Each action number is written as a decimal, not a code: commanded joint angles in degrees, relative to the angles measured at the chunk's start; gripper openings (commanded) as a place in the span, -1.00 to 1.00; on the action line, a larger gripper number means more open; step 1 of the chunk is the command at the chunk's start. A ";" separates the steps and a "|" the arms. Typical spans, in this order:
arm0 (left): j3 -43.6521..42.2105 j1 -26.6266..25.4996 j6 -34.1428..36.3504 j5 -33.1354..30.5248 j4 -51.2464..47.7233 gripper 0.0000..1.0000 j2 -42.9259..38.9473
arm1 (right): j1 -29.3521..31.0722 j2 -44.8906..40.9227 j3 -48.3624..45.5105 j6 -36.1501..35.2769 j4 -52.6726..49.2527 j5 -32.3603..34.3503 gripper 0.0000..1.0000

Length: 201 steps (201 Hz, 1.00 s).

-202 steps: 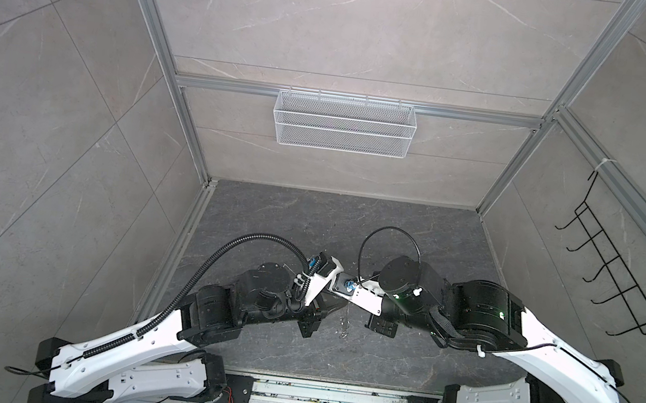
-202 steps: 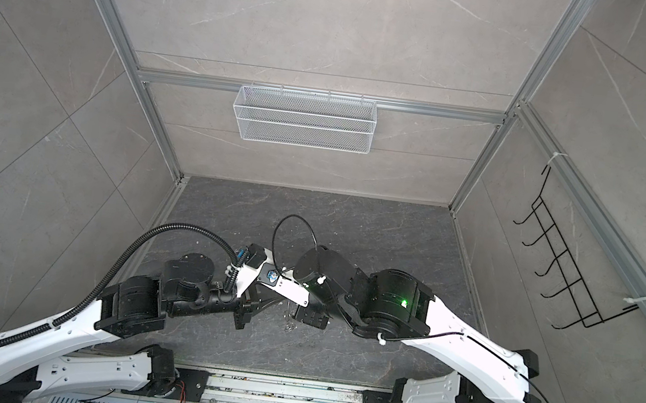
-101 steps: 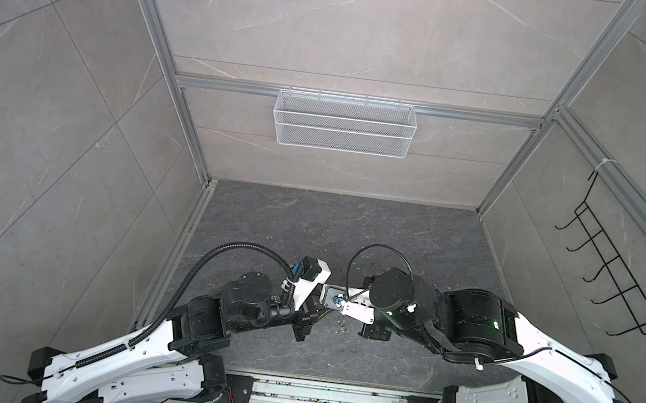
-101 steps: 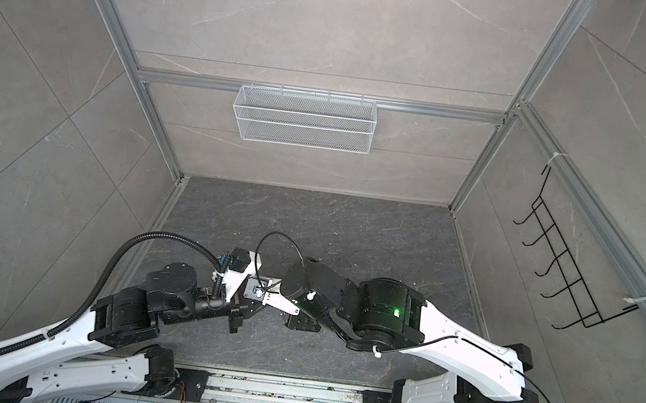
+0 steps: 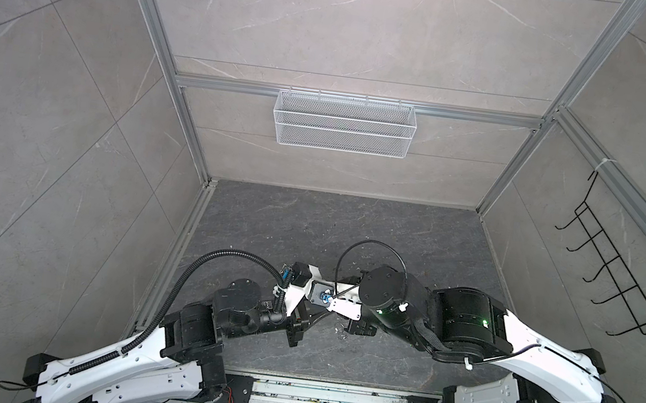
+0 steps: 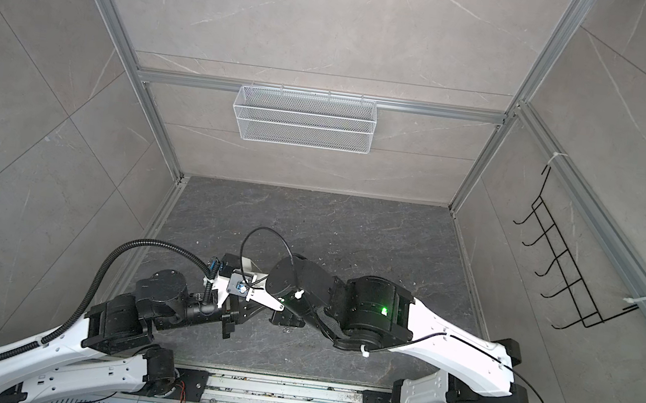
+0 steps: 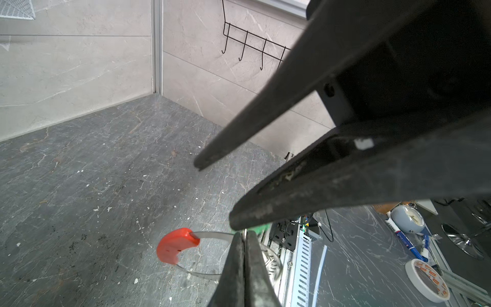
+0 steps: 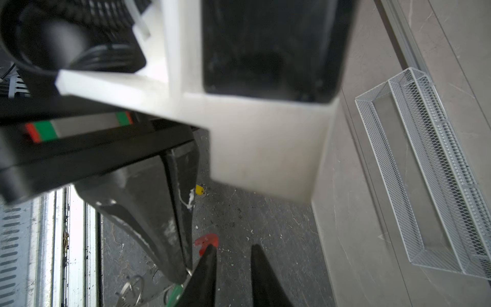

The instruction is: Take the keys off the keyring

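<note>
The keyring (image 7: 210,235) is a thin metal hoop with a red sleeve (image 7: 176,245). It hangs well above the dark floor in my left gripper (image 7: 244,236), which is shut on its wire. My right gripper (image 8: 233,249) stands open with nothing between its fingers. In the left wrist view one of its fingers (image 7: 292,202) lies right over the left gripper's tips. A mint green key tag (image 8: 176,292) peeks out beside those tips; I cannot tell whether it is on the hoop. The yellow key (image 8: 199,189) lies on the floor. In both top views the arms hide the keys.
Small silver split rings (image 8: 132,289) lie on the floor near the front rail (image 5: 331,396). A white wire basket (image 5: 343,123) hangs on the back wall. A black hook rack (image 5: 617,280) hangs on the right wall.
Both grippers have come up a little and to the left together, well above the floor. The right gripper's jaws have parted; the left stays shut.
</note>
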 commanded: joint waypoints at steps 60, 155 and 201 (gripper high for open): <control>-1.33 -0.14 -1.22 -2.88 4.08 -1.00 -3.60 | 0.41 -11.66 -12.02 6.71 15.20 -4.23 -0.02; -5.16 -0.14 1.43 -0.68 12.02 -1.00 -5.67 | -0.99 -28.36 -41.95 17.28 34.14 -5.09 0.15; -6.71 -0.14 3.70 1.71 13.96 -1.00 -6.52 | -3.86 -31.18 -46.63 19.55 36.58 -9.78 0.15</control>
